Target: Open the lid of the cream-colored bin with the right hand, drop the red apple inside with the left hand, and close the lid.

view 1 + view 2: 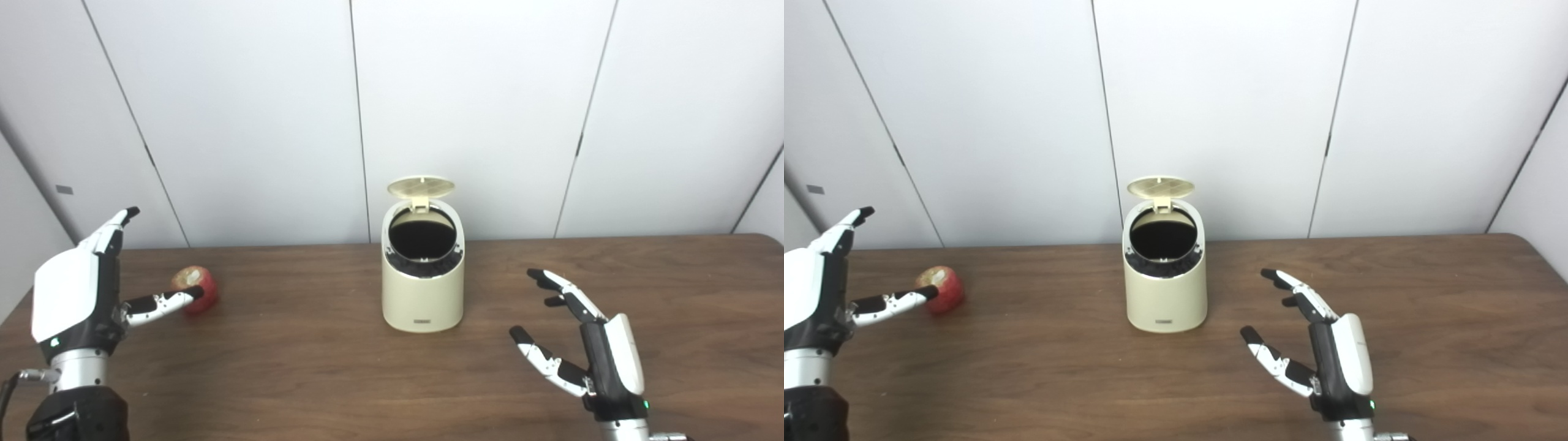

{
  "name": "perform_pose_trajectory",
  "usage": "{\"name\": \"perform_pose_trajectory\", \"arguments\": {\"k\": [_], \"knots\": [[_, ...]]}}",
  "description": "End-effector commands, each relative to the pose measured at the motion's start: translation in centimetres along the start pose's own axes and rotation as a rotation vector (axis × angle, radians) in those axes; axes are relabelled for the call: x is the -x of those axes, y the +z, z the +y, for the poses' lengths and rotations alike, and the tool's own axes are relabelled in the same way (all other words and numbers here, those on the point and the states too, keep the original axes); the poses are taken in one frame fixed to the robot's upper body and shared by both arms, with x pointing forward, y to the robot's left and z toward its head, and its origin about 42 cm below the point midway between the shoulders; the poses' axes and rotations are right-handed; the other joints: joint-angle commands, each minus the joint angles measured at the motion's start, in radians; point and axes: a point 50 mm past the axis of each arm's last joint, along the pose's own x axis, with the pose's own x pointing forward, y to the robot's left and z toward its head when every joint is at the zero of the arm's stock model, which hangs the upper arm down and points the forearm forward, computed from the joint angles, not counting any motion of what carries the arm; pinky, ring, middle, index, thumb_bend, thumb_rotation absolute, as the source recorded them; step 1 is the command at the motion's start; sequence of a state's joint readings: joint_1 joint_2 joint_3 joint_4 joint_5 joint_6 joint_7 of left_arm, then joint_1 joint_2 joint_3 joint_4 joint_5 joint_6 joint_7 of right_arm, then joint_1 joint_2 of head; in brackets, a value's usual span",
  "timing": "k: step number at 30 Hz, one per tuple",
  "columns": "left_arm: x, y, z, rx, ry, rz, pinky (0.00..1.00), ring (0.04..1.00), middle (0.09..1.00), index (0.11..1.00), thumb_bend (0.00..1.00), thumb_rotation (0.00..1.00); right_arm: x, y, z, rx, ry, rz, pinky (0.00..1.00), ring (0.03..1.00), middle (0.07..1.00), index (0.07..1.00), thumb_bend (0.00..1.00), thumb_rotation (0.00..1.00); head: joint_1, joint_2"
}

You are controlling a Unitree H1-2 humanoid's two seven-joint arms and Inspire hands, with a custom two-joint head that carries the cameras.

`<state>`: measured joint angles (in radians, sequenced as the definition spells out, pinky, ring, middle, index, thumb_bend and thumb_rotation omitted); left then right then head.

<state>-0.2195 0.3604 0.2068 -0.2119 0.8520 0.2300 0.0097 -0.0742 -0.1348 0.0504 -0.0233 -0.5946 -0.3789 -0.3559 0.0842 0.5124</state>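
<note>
Left eye view: apple (196, 289) (beside open bin (422, 288))

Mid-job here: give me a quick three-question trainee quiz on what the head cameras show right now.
1. True or false: the lid of the cream-colored bin stands open.
2. Where is the red apple? A) inside the bin B) on the table, on the left hand's side of the bin C) held in the right hand
3. Fill in: the left hand holds ____.

Key: 1 true; 2 B; 3 nothing, its fingers are spread, with one fingertip in front of the apple.
</note>
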Motion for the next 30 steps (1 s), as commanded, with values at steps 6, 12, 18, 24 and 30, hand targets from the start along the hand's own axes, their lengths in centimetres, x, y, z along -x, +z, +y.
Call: {"name": "perform_pose_trajectory", "arguments": {"k": [6,12,18,24,30], "knots": [[-2.3,0.4,0.6,-0.018,0.003,0.024,0.67,0.889,0.923,0.957,1.00,0.32,0.4,-1.7,-1.9,0.008,-0.005,-0.033,0.64,0.752,0.785,0.775,0.22,0.33,0.107,-0.011],[-2.1,1.7,-0.9,-0.017,-0.053,0.070,0.67,0.870,0.929,0.958,1.00,0.32,0.2,-3.2,-3.1,0.016,-0.008,-0.033,0.65,0.755,0.789,0.778,0.20,0.26,0.259,-0.023],[-2.4,2.1,-3.3,-0.005,-0.100,0.119,0.78,0.920,0.944,0.965,1.00,0.29,-0.3,-3.2,-4.1,0.011,-0.014,-0.038,0.62,0.760,0.795,0.770,0.18,0.33,0.392,-0.052],[-3.4,1.9,-4.8,-0.052,-0.130,0.130,0.99,0.998,0.998,0.999,1.00,0.29,-0.6,-4.3,-5.1,0.003,0.006,-0.019,0.63,0.771,0.812,0.801,0.23,0.67,0.496,-0.087],[-4.5,1.9,-5.4,-0.072,-0.120,0.155,0.99,1.000,1.000,0.999,1.00,0.29,-0.8,-5.5,-5.5,-0.011,0.014,0.012,0.62,0.774,0.810,0.796,0.26,0.74,0.534,-0.105]]}}
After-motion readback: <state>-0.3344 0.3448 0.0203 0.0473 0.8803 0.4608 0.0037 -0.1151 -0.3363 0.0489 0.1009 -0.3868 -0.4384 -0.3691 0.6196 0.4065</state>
